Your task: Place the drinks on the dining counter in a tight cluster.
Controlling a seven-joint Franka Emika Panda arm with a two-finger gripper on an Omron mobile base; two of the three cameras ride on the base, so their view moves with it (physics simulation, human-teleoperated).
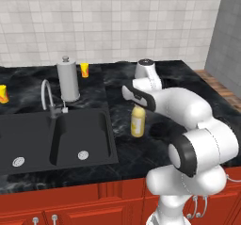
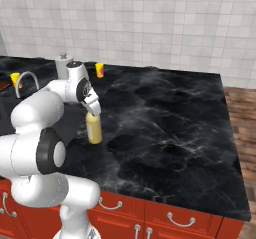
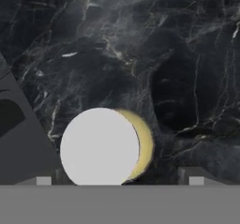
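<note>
In the left base view we see the yellow bottle (image 1: 137, 121) standing upright on the counter (image 1: 155, 78), just right of the sink (image 1: 56, 134). The gripper (image 1: 138, 104) sits directly over its cap. A towel roll (image 1: 68, 80) and an orange cup (image 1: 84, 69) stand behind the sink, and another cup (image 1: 3, 93) stands at the far left.

In the right base view the bottle (image 2: 93, 128) stands upright below the gripper (image 2: 93, 111), on the counter (image 2: 165, 123).

In the hand view we look straight down on the grey cap (image 3: 99, 146). The fingertips (image 3: 196, 176) stand wide apart on either side of it, clear of it, holding nothing.
</note>
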